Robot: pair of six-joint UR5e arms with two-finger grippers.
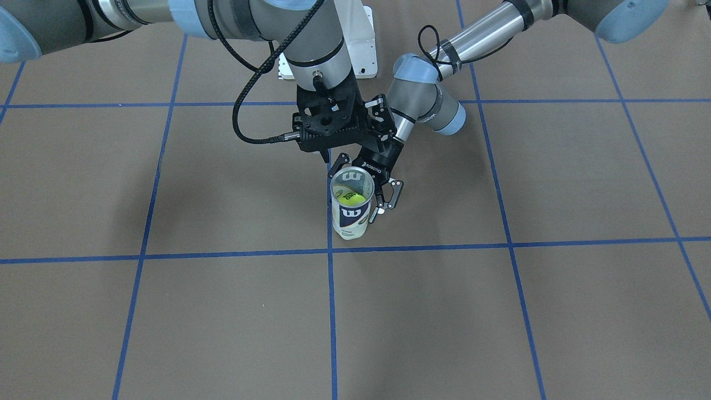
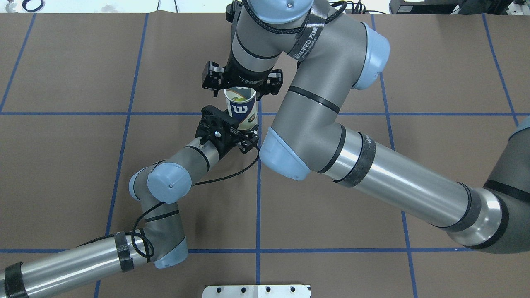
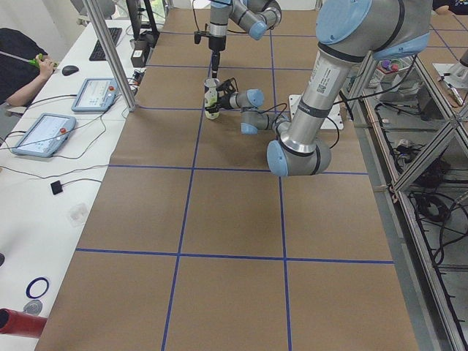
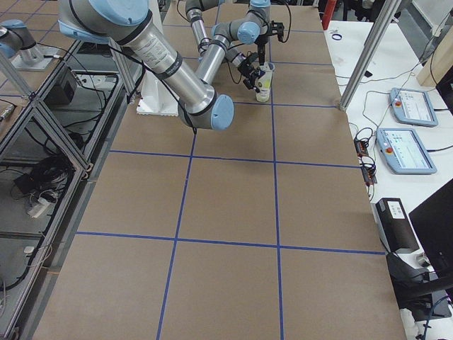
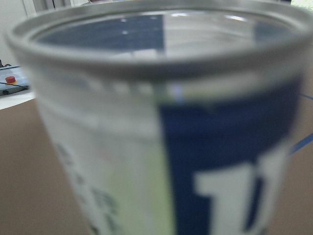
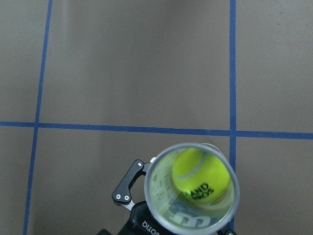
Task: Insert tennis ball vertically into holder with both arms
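The holder (image 1: 351, 214) is a clear can with a white and navy "W" label, standing upright on the brown table. A yellow tennis ball (image 1: 354, 196) lies inside it, seen through the open top in the right wrist view (image 6: 200, 177). My left gripper (image 1: 367, 186) is open around the holder's side from behind; it also shows in the overhead view (image 2: 241, 125). My right gripper (image 2: 242, 82) hangs straight above the holder's mouth, open and empty, with none of its fingers in its own wrist view. The left wrist view is filled by the blurred holder (image 5: 171, 122).
The white pedestal base (image 1: 355, 50) stands behind the arms. Blue tape lines cross the brown table cover. An operators' bench with tablets (image 3: 44, 131) and an aluminium post (image 3: 110, 51) runs along the far side of the table.
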